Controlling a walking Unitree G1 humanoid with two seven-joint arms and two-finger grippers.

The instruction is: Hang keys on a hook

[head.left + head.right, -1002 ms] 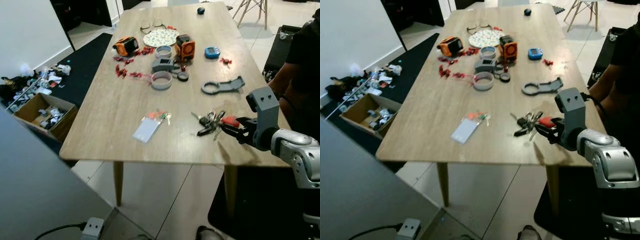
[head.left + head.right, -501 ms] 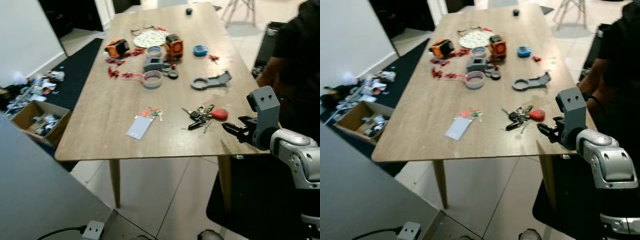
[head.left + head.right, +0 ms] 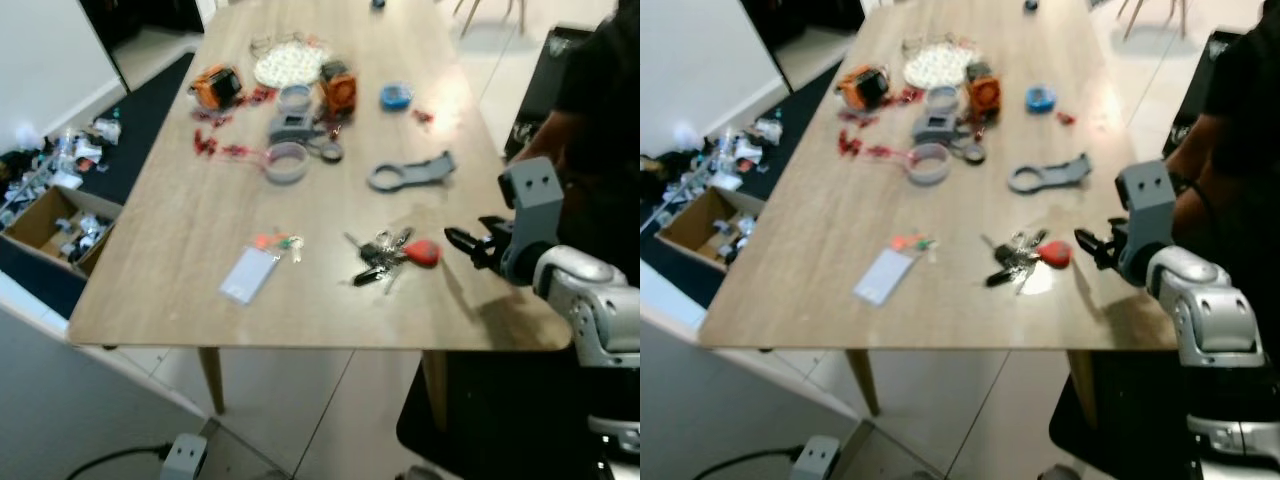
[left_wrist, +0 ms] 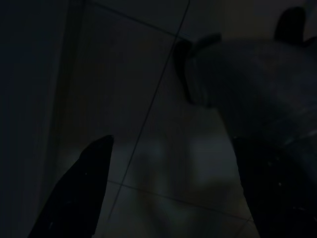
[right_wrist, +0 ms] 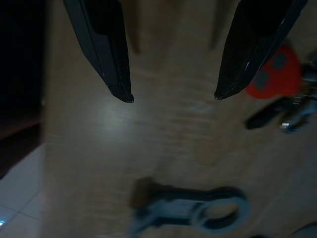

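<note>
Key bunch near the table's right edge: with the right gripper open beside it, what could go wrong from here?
1. The right gripper hangs open just right of the key bunch, not around it; closing here would likely grab nothing or only clip the red fob.
2. The keys splay loosely, so a pinch might lift one and let the rest swing.
3. A person stands close behind the arm, at the table's right edge; a wide swing could hit them.
</note>
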